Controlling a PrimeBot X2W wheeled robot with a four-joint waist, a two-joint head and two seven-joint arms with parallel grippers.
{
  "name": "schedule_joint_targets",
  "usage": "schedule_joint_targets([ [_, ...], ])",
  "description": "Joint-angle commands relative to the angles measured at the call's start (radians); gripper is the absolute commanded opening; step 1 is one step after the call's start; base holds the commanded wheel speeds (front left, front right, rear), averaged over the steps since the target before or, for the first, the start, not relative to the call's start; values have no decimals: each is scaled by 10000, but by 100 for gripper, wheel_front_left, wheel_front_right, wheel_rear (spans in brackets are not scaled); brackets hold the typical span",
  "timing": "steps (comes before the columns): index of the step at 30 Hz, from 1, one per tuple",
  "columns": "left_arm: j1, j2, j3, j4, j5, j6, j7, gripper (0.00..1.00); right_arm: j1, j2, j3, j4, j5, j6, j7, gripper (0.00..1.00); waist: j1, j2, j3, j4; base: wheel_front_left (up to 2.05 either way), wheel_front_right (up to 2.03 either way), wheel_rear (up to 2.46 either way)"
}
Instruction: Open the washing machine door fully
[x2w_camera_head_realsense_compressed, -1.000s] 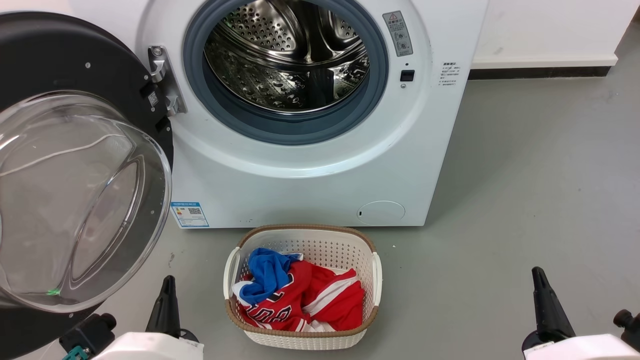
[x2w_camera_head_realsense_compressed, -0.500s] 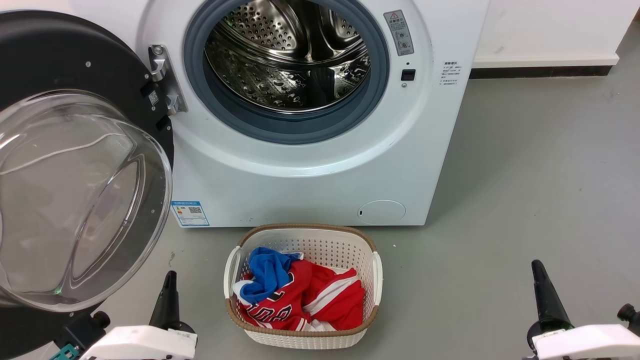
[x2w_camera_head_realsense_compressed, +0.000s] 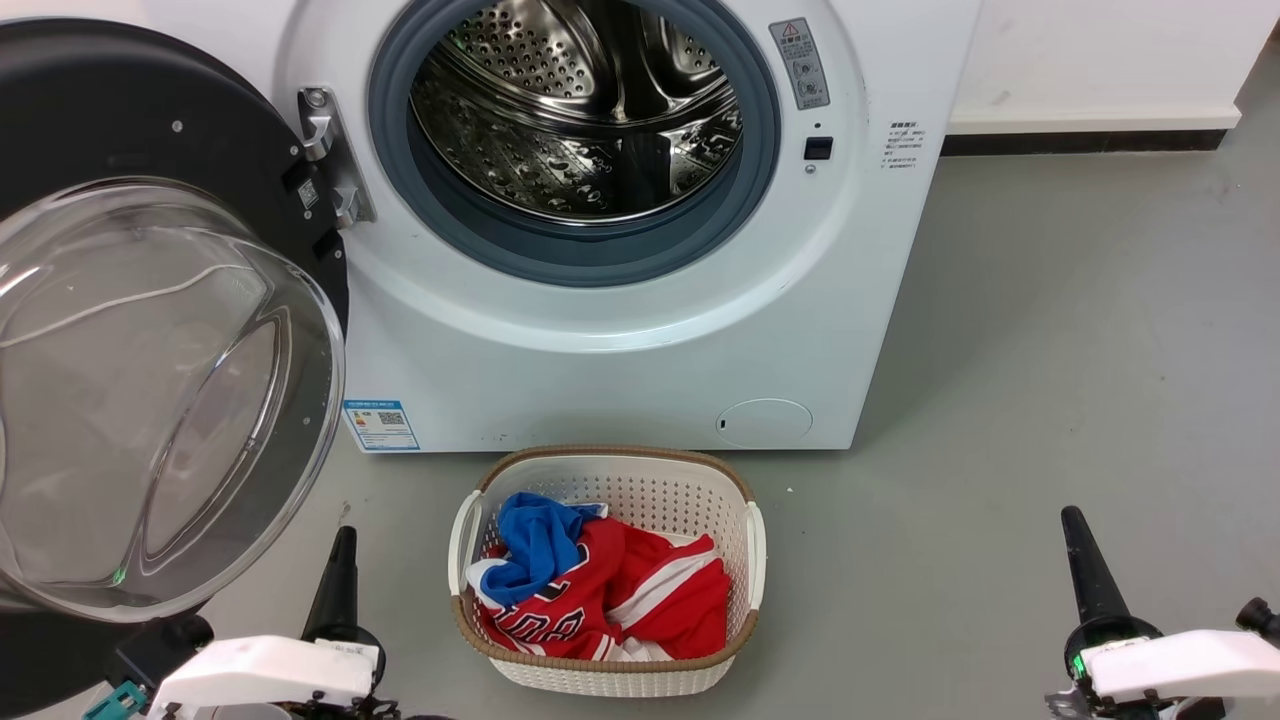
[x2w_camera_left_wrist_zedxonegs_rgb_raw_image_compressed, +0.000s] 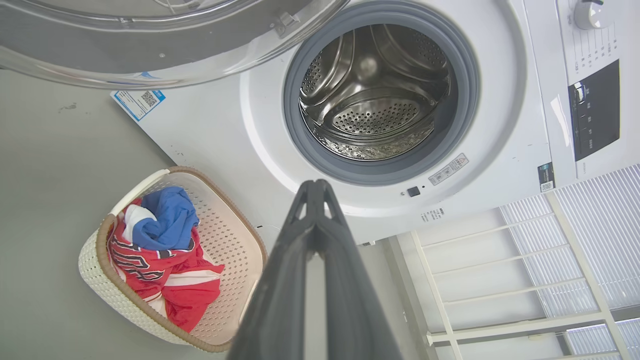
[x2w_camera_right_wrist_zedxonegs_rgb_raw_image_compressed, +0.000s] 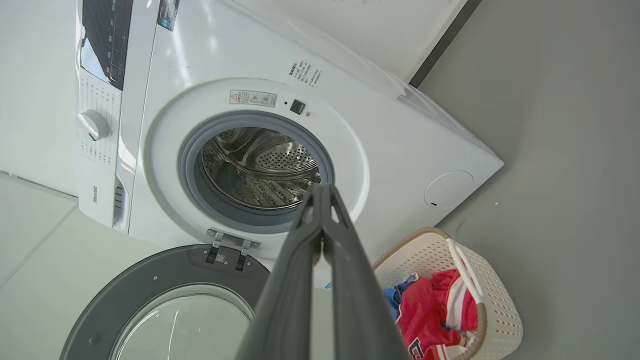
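Washing machine door (x2w_camera_head_realsense_compressed: 120, 110) at frame left, hanging wide on hinge (x2w_camera_head_realsense_compressed: 325, 150), glass bowl (x2w_camera_head_realsense_compressed: 150, 400) toward camera; drum (x2w_camera_head_realsense_compressed: 580, 110) mouth fully exposed. Judged at or near full swing. Left gripper (x2w_camera_head_realsense_compressed: 343, 540) lower left, right gripper (x2w_camera_head_realsense_compressed: 1075, 520) lower right: fingers pressed together, nothing held, low and apart from door and laundry basket (x2w_camera_head_realsense_compressed: 610, 455), presumably to leave swing path free.

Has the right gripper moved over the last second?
Yes. In the head view the right gripper has edged up, toward the washer, judged against the laundry basket.
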Motion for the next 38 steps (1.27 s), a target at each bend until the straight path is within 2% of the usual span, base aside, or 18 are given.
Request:
schedule_joint_targets([
  [1, -229, 8, 53, -45, -224, -61, 65, 0, -296, -69, -20, -36, 210, 1, 38, 0, 0, -1, 1, 1, 0, 0, 0],
  [8, -379, 9, 99, 37, -1192, -134, 297, 0, -491, -66, -72, 111, 1130, 1, 288, 0, 0, -1, 16, 12, 0, 0, 0],
  [38, -769, 8, 259, 300, -4081, -381, 1028, 0, -1072, -12, -275, 554, 3791, 1, 1035, 0, 0, -1, 67, 49, 0, 0, 0],
])
